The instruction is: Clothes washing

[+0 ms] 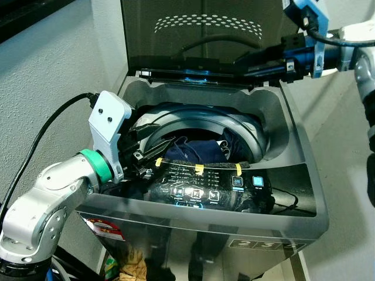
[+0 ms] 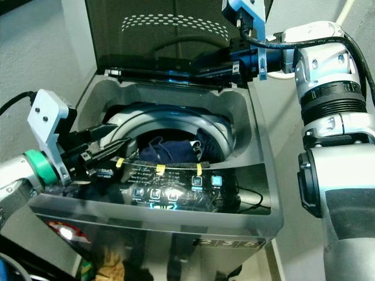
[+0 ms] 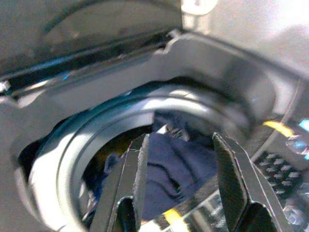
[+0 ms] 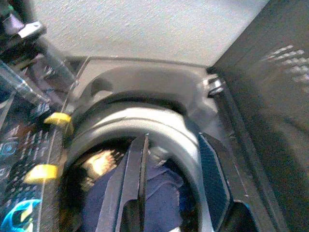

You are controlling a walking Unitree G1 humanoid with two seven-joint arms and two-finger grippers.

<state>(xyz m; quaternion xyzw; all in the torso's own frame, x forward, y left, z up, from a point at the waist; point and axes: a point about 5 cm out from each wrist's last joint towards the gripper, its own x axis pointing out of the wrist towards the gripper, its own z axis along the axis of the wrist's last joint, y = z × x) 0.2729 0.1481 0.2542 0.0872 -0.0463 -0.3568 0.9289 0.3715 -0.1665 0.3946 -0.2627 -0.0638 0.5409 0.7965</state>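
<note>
Dark navy clothes (image 1: 196, 151) are lying bunched inside the open washing machine (image 1: 281, 134), just beyond the left gripper (image 1: 149, 157).

A home laundry corner: a top-loading washing machine (image 1: 293, 175) stands with its lid (image 1: 199, 35) raised at 12 o'clock, dark clothes (image 1: 193, 151) in the drum, a lit control panel (image 1: 205, 184) at 6 o'clock, and plain textured walls (image 1: 47, 76) close around.

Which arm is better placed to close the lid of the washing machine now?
Probably the right. The right gripper is up at the back, beside the raised lid, near its lower edge. The left gripper is low at the drum's left rim, fingers open, pointing toward the dark blue clothes.
</note>
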